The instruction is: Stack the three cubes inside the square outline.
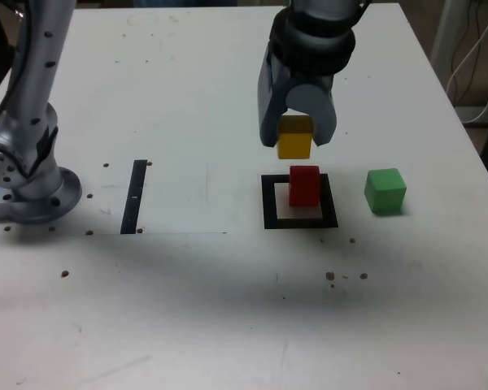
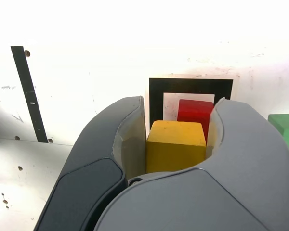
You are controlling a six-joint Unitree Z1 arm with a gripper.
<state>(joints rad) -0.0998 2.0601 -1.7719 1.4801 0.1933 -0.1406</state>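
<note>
Exterior view. The pincer (image 1: 296, 136) is closed on the yellow cube (image 1: 294, 138), which it holds above the surface (image 1: 179, 301). Below, the red cube (image 1: 304, 187) sits inside the square outline (image 1: 269, 203), toward the exterior view's right side of the frame. The green cube (image 1: 385, 192) rests outside the outline, to the exterior view's right; a narrow black strip (image 1: 134, 197) lies well apart, to the exterior view's left.

Wrist view. The yellow cube is pinched between two broad fingers (image 2: 131, 147), on opposite side faces. Its matte faces and crisp edges suggest a light, stiff block, unlikely to crush or slip under moderate pressure. A level grip on opposite faces, high on the sides, would suit it and leave the underside free to seat on the red cube. The green cube, judged alike in handling, should accept the same hold. An off-centre release could tip the stack.
</note>
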